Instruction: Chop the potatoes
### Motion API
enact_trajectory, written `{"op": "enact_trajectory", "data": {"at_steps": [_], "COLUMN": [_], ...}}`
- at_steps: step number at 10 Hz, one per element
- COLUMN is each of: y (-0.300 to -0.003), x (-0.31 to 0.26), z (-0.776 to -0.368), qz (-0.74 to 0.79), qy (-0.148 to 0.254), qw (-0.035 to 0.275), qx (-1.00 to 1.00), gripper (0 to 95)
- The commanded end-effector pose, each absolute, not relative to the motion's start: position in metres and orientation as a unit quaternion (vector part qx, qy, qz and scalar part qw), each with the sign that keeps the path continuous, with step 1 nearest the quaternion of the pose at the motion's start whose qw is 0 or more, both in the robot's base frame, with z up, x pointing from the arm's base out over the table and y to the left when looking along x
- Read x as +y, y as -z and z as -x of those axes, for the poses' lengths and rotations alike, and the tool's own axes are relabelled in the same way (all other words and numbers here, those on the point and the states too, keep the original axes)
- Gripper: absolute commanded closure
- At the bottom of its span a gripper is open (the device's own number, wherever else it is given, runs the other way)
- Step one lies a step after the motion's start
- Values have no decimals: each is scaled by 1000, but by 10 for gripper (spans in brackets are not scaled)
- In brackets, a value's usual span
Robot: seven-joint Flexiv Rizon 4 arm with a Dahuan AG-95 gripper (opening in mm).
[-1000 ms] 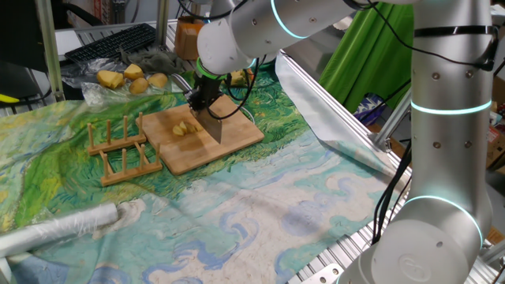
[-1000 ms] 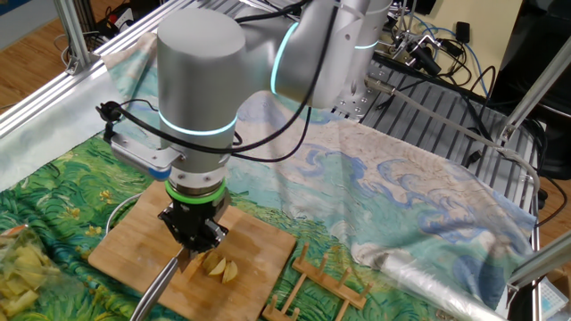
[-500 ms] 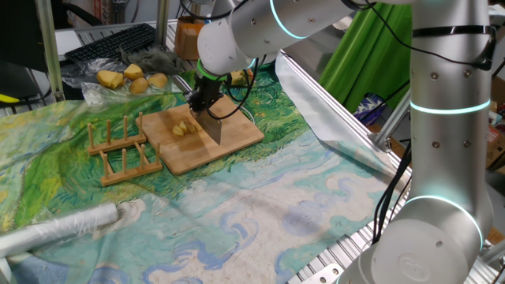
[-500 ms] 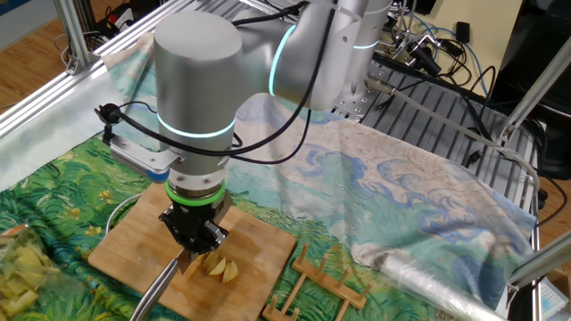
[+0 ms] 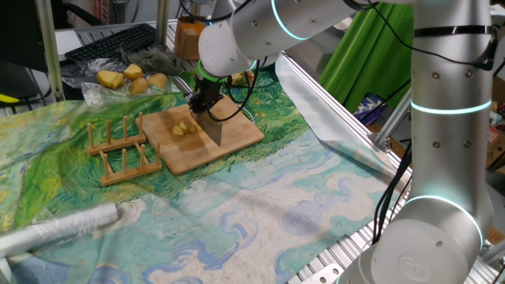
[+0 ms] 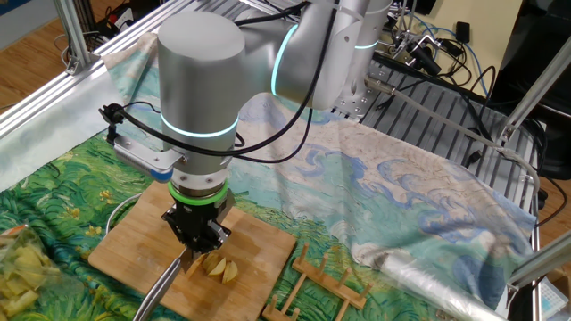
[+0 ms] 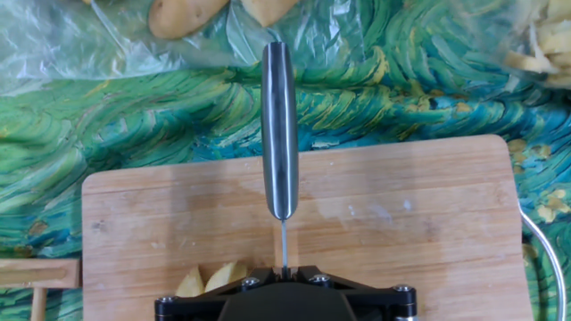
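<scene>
Pale-yellow cut potatoes [image 5: 183, 128] lie in a small cluster on the wooden cutting board [image 5: 237, 136]. My gripper [image 5: 201, 101] is shut on a knife [image 5: 214, 131] whose blade points down onto the board just right of the pieces. In the other fixed view the gripper [image 6: 198, 239] hangs over the potatoes [image 6: 219, 267], and the knife [image 6: 163, 287] reaches toward the board's [image 6: 129, 254] near edge. From the hand view, the gripper [image 7: 284, 270] clamps the knife [image 7: 279, 134] edge-on, with potato wedges [image 7: 214, 278] just left of the blade on the board [image 7: 410, 223].
Whole potatoes [image 5: 130, 79] sit in clear plastic behind the board, also seen in the hand view [image 7: 183, 13]. A wooden rack [image 5: 122, 150] stands left of the board. A plastic roll [image 5: 59, 229] lies at the front left, and a keyboard [image 5: 110, 43] at the back.
Almost nothing: the arm wavers a hair sideways over the board, with the knife still gripped beside the potato pieces.
</scene>
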State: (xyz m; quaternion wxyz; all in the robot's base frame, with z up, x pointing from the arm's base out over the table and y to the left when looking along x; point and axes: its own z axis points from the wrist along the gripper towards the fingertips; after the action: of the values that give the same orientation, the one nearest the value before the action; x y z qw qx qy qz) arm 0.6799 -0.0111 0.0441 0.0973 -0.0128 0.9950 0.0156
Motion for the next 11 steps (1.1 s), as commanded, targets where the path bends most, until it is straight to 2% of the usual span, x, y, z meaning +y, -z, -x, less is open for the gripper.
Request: {"op": "enact_trajectory", "data": {"at_steps": [1, 7, 11], "y": [-44, -30, -30], "x": [-11, -11, -10], "z": [-679, -679, -679], "qz": [12, 8, 5], "qy": [-18, -21, -20], "qw": [96, 95, 109], "qx": [995, 995, 994], "gripper": [950, 950, 950]}}
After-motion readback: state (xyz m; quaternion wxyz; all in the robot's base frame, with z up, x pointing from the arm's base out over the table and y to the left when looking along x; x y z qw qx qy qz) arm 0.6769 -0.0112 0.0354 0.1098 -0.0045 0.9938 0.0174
